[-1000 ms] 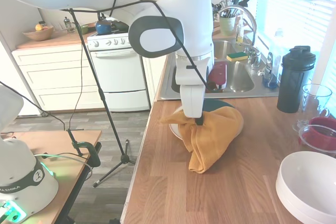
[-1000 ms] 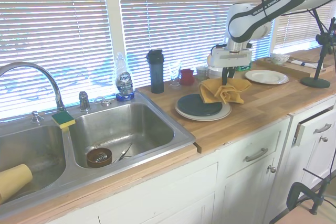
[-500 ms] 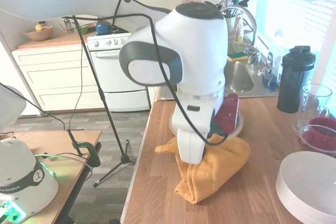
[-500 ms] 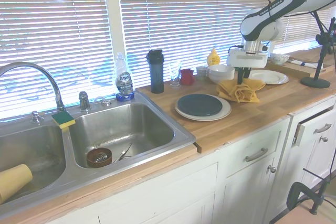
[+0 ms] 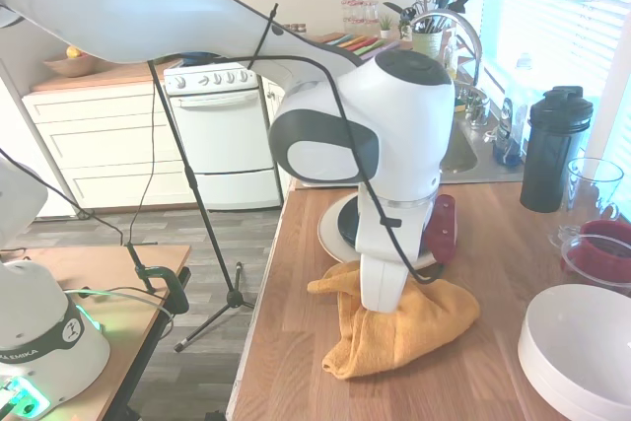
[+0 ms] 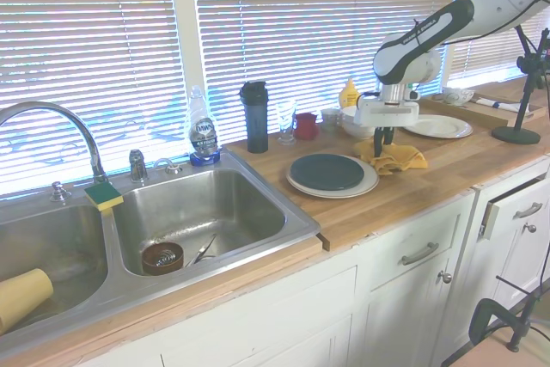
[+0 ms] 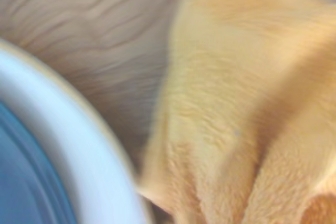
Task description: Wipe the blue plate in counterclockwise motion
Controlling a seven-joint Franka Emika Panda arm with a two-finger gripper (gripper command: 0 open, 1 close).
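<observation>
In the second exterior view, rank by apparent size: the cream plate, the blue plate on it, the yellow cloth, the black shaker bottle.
1. Cream plate, widest.
2. Blue plate, sitting inside its rim.
3 and 4. Yellow cloth and black shaker bottle: too close to rank; the cloth is wide and partly hidden by the gripper, the bottle tall and narrow.

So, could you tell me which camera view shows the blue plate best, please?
The second exterior view: the blue plate shows whole and unobstructed, stacked on a cream plate. In the first exterior view the arm hides nearly all of it, leaving a dark sliver. The wrist view catches only a blurred blue edge.
</observation>
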